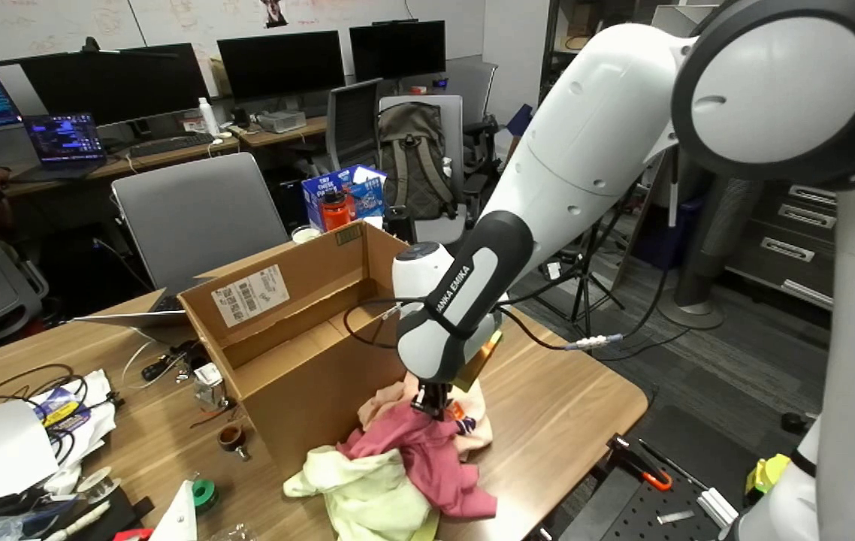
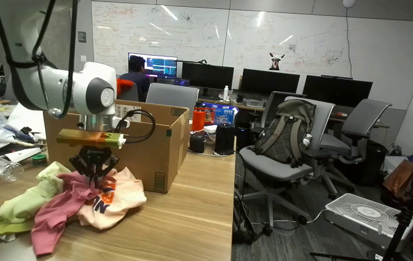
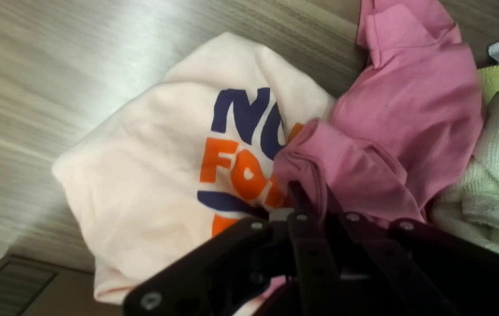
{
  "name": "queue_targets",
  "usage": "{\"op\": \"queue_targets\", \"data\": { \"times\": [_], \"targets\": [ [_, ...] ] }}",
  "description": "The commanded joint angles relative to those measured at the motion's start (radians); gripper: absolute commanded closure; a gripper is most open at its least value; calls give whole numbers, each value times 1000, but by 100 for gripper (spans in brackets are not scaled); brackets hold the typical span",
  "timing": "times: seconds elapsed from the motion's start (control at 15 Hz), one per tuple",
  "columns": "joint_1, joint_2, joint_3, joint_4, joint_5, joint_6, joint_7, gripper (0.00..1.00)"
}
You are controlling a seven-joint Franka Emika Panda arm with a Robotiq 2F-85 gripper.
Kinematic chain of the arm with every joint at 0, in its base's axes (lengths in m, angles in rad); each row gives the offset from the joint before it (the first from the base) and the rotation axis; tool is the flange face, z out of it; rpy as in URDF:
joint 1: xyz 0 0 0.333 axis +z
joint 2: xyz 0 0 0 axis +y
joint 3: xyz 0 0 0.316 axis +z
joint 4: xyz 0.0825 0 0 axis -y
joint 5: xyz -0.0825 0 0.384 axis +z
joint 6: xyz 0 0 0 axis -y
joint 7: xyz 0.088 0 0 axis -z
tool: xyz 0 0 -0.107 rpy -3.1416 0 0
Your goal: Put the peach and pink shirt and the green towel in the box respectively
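Note:
The peach shirt (image 2: 128,197) with orange and purple print lies on the table against the open cardboard box (image 2: 137,156). The pink shirt (image 2: 56,214) lies partly over it, and the pale green towel (image 2: 28,203) lies beside the pink shirt. My gripper (image 2: 94,183) points down at the pile beside the box. In the wrist view its fingers (image 3: 315,202) are close together with a fold of the pink shirt (image 3: 416,101) pinched between them. The peach shirt (image 3: 144,175) is to the left there. The visible part of the box's inside (image 1: 307,323) holds nothing.
The box wall (image 1: 322,406) rises close beside the gripper. Cables, papers and tools (image 1: 59,421) lie on the table past the box. A green tape roll (image 1: 203,493) and a clear plastic bottle (image 2: 5,168) are near the towel. An orange bottle (image 2: 198,117) stands behind the box.

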Motion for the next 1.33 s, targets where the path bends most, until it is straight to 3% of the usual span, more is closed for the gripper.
{"op": "queue_targets", "data": {
  "times": [0.0,1.27],
  "targets": [
    [30,-110,-21,-26,-51,-12,70,98],
    [36,-423,2,46,-309,-111,346,98]
  ]
}}
